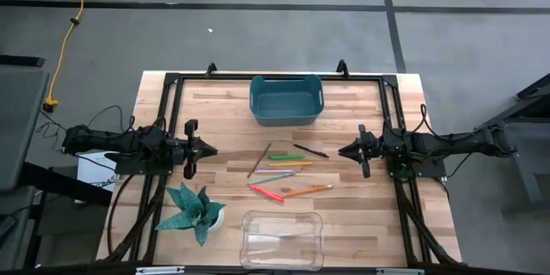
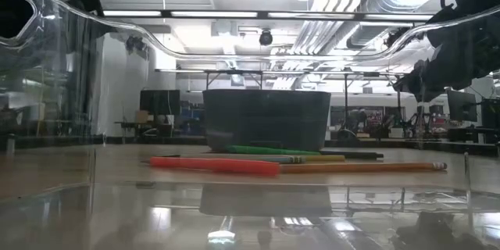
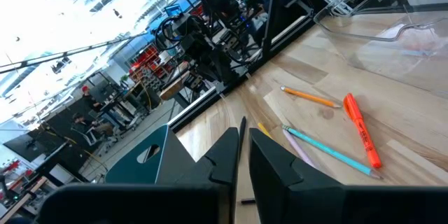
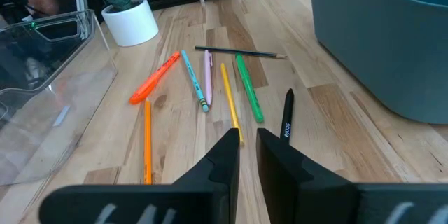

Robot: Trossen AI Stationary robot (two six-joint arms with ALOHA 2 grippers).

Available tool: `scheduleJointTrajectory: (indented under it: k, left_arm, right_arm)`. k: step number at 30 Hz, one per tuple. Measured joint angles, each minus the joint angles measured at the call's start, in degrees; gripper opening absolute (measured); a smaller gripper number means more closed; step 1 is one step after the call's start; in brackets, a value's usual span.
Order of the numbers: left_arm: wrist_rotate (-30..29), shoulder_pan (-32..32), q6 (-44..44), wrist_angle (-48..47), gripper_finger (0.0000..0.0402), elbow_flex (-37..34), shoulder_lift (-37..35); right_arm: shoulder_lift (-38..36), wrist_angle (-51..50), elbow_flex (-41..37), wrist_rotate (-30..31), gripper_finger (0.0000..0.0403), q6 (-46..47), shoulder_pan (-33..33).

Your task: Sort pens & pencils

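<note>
The sticks lie loose on the wooden table's middle. The green pen [image 1: 286,156] [image 4: 248,87], the red pen [image 1: 266,193] [image 3: 362,129] and a black pen rest flat among the thin pencils: orange [image 1: 308,191], yellow [image 1: 290,165], teal [image 1: 275,178] and a dark one [image 1: 310,150]. My left gripper [image 1: 209,149] [image 3: 242,157] hovers left of the pile, shut and empty. My right gripper [image 1: 342,149] [image 4: 248,150] hovers right of it, shut and empty too. Both point inward at the pile.
A teal bin [image 1: 286,99] stands at the far middle of the table. A clear plastic container [image 1: 282,239] sits at the near edge. A potted plant in a white pot [image 1: 199,210] stands near left. Black frame rails [image 1: 163,112] border both sides.
</note>
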Motion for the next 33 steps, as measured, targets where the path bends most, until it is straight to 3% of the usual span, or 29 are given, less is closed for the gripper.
scheduleJointTrajectory:
  k: [19,25,33]
  left_arm:
    - [0.0,0.0,0.0,0.0,0.0024,0.0,0.0]
    - [0.0,0.0,7.6,0.0,0.0024,0.0,0.0]
    - [0.3,0.0,4.9,0.0,0.0024,0.0,0.0]
  right_arm:
    - [0.0,0.0,0.0,0.0,0.0041,0.0,0.0]
    - [0.0,0.0,0.0,0.0,0.0041,0.0,0.0]
    - [0.0,0.0,0.0,0.0,0.0041,0.0,0.0]
